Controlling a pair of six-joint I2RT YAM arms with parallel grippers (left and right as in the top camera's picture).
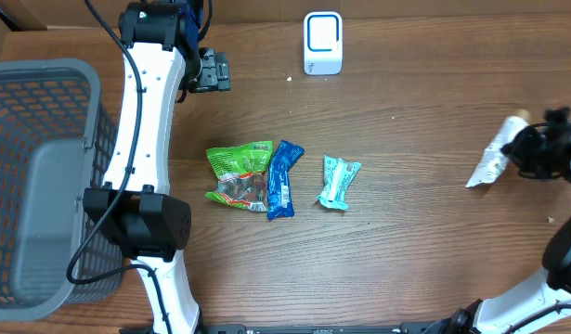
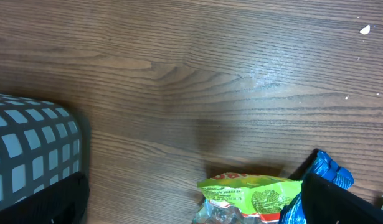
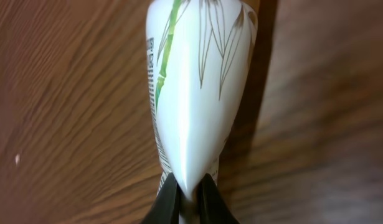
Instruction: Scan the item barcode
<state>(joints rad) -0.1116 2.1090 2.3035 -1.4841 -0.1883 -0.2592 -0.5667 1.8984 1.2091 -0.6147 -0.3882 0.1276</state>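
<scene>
At the right edge of the table, my right gripper (image 1: 531, 151) is shut on a white tube-like packet (image 1: 494, 162). In the right wrist view the packet (image 3: 194, 87) has a green bamboo print, with barcode lines along its left edge, and its narrow end is pinched between my fingers (image 3: 168, 202) just above the wood. The white barcode scanner (image 1: 322, 42) stands at the back centre, far from the packet. My left gripper (image 1: 213, 70) hovers open at the back left with nothing between its fingers (image 2: 337, 202).
A green snack bag (image 1: 239, 172), a blue packet (image 1: 283, 178) and a teal packet (image 1: 339, 181) lie side by side mid-table. The green bag (image 2: 253, 193) and blue packet (image 2: 331, 171) show below my left gripper. A grey mesh basket (image 1: 44, 176) fills the left side.
</scene>
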